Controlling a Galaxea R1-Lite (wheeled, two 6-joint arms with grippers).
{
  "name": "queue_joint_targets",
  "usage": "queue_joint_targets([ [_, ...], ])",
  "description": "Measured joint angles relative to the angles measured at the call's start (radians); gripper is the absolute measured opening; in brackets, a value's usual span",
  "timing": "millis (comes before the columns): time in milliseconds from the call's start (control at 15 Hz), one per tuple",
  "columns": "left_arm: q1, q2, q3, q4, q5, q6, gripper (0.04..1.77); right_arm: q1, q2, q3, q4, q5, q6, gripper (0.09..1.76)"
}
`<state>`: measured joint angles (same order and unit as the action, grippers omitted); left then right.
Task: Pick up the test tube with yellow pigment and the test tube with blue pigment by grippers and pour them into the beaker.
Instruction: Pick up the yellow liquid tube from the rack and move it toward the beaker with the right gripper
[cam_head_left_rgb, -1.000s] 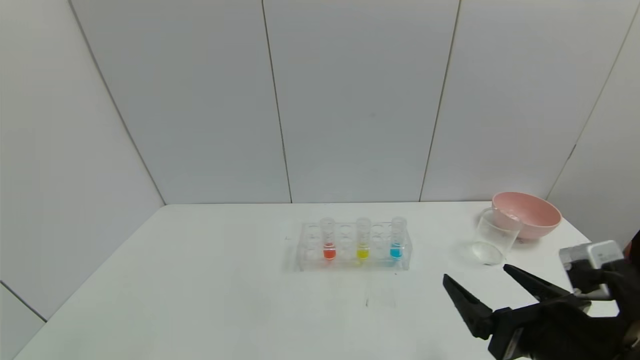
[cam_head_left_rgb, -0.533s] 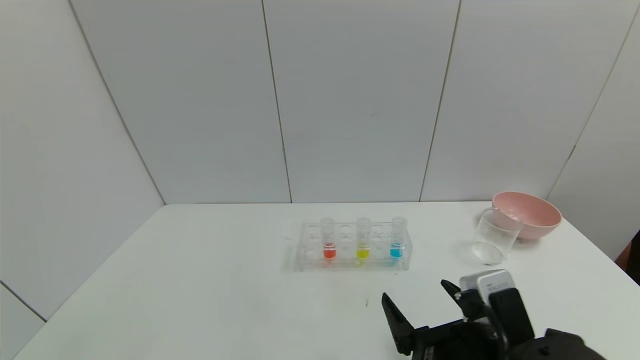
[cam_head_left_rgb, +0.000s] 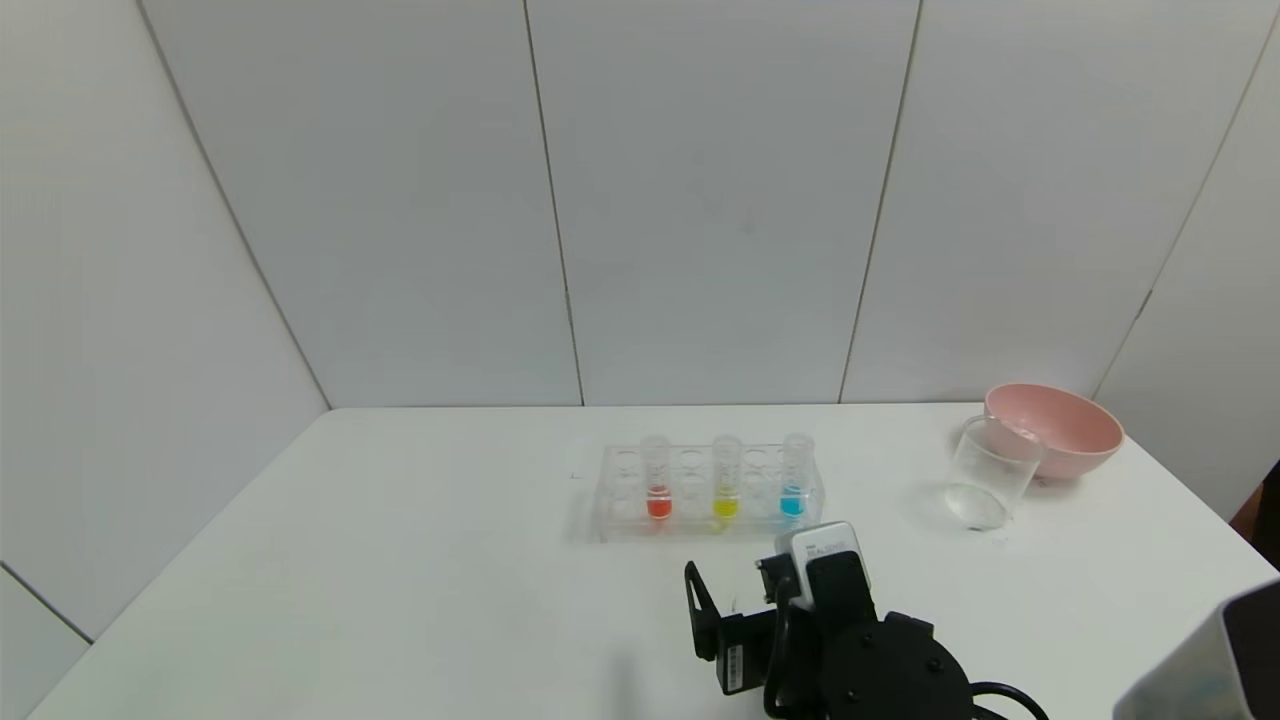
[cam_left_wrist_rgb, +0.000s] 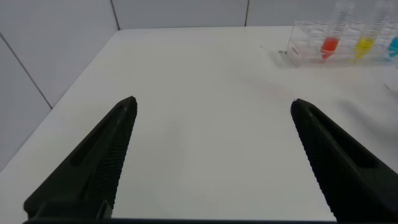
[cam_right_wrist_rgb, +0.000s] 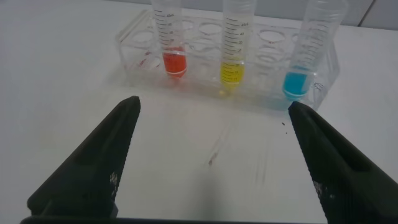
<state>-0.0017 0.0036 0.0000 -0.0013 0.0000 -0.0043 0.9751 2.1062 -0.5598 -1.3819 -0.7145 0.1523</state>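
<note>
Black two-fingered right end effector (cam_head_left_rgb: 735, 600): released, fingers spread, near clear many-holed rack (cam_head_left_rgb: 708, 492) holding yellow-liquid tube (cam_head_left_rgb: 726, 478) and blue-liquid tube (cam_head_left_rgb: 794, 476); left end effector (cam_left_wrist_rgb: 211, 155): released, over white table (cam_head_left_rgb: 400, 560)

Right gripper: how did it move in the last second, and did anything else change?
The right gripper moved from the table's right side toward the robot's left, now in front of the rack, open and empty. Nothing was grasped. The three tubes, beaker and pink bowl stayed put.
</note>
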Motion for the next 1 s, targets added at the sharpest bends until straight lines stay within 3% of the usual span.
queue_joint_targets([
  [467, 0.000, 0.000, 0.000, 0.000, 0.000, 0.000, 1.76, -0.110, 0.089, -0.176, 0.089, 0.064, -0.020, 1.71],
  [1000, 0.000, 0.000, 0.000, 0.000, 0.000, 0.000, 1.76, -0.151, 0.137, -0.299, 0.099, 0.086, -0.085, 1.71],
])
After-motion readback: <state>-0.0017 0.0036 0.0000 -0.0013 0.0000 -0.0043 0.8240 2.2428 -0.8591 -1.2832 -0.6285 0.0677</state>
